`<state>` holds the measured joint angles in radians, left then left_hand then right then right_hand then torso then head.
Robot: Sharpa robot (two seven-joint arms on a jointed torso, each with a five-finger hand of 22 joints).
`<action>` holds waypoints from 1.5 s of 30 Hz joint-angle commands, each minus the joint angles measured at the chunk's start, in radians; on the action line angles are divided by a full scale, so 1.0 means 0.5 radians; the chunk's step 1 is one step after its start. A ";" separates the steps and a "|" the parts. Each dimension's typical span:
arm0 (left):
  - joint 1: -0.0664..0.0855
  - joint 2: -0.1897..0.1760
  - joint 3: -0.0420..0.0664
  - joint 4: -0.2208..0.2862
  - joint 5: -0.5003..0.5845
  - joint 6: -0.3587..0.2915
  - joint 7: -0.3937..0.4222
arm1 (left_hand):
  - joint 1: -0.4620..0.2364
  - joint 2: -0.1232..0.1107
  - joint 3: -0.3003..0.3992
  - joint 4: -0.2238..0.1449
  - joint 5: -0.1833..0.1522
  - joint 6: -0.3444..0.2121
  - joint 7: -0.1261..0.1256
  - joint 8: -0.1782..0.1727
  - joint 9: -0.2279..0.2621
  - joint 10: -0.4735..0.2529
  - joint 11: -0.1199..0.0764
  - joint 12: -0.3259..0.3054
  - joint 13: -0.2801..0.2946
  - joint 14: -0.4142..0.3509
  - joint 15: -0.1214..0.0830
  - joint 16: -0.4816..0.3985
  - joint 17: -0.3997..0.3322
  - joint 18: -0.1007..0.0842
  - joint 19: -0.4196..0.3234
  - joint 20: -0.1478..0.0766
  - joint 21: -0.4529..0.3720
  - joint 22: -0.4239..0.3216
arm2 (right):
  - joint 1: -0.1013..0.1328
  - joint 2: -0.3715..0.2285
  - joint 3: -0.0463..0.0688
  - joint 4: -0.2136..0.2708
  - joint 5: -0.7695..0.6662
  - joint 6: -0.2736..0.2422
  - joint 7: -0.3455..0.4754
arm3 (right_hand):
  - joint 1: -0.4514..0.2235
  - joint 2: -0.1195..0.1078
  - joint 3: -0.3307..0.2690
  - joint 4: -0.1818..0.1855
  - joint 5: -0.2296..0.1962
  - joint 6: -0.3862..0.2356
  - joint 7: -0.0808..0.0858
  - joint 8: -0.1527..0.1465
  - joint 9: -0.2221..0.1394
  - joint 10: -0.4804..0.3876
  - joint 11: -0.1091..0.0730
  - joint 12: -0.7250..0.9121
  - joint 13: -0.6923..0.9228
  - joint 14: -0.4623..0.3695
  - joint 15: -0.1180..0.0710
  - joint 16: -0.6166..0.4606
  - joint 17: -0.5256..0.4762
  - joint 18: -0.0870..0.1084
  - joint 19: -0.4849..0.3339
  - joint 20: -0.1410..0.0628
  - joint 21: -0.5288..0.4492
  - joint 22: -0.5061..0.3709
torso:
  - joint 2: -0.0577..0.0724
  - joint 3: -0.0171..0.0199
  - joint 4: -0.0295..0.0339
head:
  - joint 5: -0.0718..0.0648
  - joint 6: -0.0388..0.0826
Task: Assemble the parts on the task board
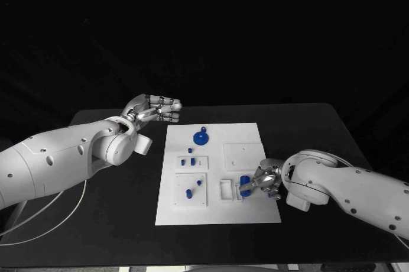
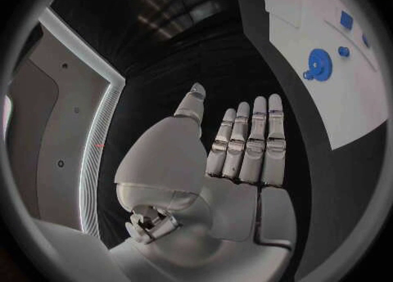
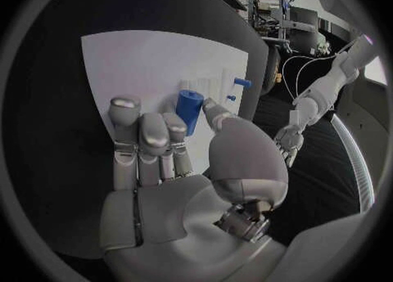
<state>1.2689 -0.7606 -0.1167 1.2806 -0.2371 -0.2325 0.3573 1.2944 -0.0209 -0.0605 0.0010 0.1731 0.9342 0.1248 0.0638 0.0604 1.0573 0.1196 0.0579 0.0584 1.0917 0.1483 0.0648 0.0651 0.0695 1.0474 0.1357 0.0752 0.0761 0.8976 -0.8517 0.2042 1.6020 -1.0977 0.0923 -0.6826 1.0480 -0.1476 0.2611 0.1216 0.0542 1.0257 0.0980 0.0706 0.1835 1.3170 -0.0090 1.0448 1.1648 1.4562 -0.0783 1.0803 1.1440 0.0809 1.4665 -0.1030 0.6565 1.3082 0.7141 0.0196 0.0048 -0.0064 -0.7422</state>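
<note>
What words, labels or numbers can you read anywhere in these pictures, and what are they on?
None can be read. The white board, its blue parts, such as the round blue disc, the black table and both robot arms show no legible print. The blue cylinder at the right robot hand is plain. The left robot hand bears no marking either.

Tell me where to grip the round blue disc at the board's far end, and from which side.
Judging by its pose, from above. The disc lies flat on the board, so its faces offer no hold; pinch across its round rim, probably avoiding the small tab at its edge. The left hand is open just beyond the board's far-left corner, nearest to it. The right hand already holds a blue cylinder.
</note>
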 commanded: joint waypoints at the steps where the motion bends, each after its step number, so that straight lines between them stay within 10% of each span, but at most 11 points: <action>1: 0.001 0.005 0.001 0.009 0.013 0.028 0.012 | -0.023 0.006 -0.002 0.017 -0.008 0.013 0.004 -0.005 0.000 -0.003 -0.009 0.001 0.000 0.008 -0.004 -0.009 -0.001 0.039 0.013 -0.001 0.007 0.001 | -0.023 0.016 -0.031 -0.036 -0.061 0.005 -0.091 | 0.008 0.007 0.006 0.002 -0.008 -0.008 -0.001 -0.013 -0.131 -0.005 0.004 0.000 0.004 0.004 0.006 0.000 0.005 0.035 0.096 0.012 -0.005 0.027 | 0.001 0.0008 -0.001 | 0.003 -0.002; 24: 0.001 0.012 0.001 0.009 0.013 0.034 0.000 | -0.030 0.006 0.003 0.030 -0.006 0.005 0.012 -0.005 -0.001 -0.004 -0.003 0.001 0.000 0.009 -0.004 -0.009 -0.001 0.038 0.012 -0.001 0.005 0.001 | -0.022 0.042 -0.086 -0.095 -0.026 -0.062 -0.095 | -0.046 0.254 0.093 -0.409 0.007 0.087 -0.020 -0.015 -0.126 -0.002 -0.009 -0.002 -0.003 0.005 -0.002 -0.004 -0.001 0.019 0.100 0.007 -0.031 0.063 | 0.001 -0.0005 0.000 | 0.018 -0.012; 45: 0.001 0.021 0.000 -0.016 0.013 0.036 -0.010 | -0.027 0.003 0.006 0.027 -0.003 0.002 0.014 -0.006 -0.001 -0.005 -0.001 0.001 0.000 0.006 -0.004 -0.008 -0.001 0.038 0.012 -0.001 0.004 0.000 | 0.077 -0.097 -0.087 0.125 0.117 -0.194 -0.090 | -0.080 0.251 0.111 -0.413 0.015 0.200 -0.058 -0.015 -0.120 0.015 -0.035 -0.006 -0.014 0.006 -0.019 -0.011 -0.008 -0.003 0.101 -0.011 -0.037 0.069 | 0.000 -0.0029 -0.002 | 0.037 -0.007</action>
<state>1.2691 -0.7531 -0.1170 1.2723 -0.2359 -0.2289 0.3475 1.2841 -0.0184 -0.0580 0.0116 0.1731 0.9341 0.1249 0.0638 0.0606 1.0574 0.1196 0.0579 0.0584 1.0915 0.1484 0.0648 0.0653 0.0694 1.0472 0.1357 0.0752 0.0763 0.9335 -0.8984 0.1599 1.6571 -1.0486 0.0056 -0.6817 1.0162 -0.0180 0.3145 -0.0900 0.0584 1.1181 0.0701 0.0607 0.1212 1.3279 -0.0195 1.0447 1.1588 1.4595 -0.0815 1.0802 1.1410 0.0850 1.4665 -0.1031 0.6417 1.3077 0.7141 0.0192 0.0032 0.0119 -0.7453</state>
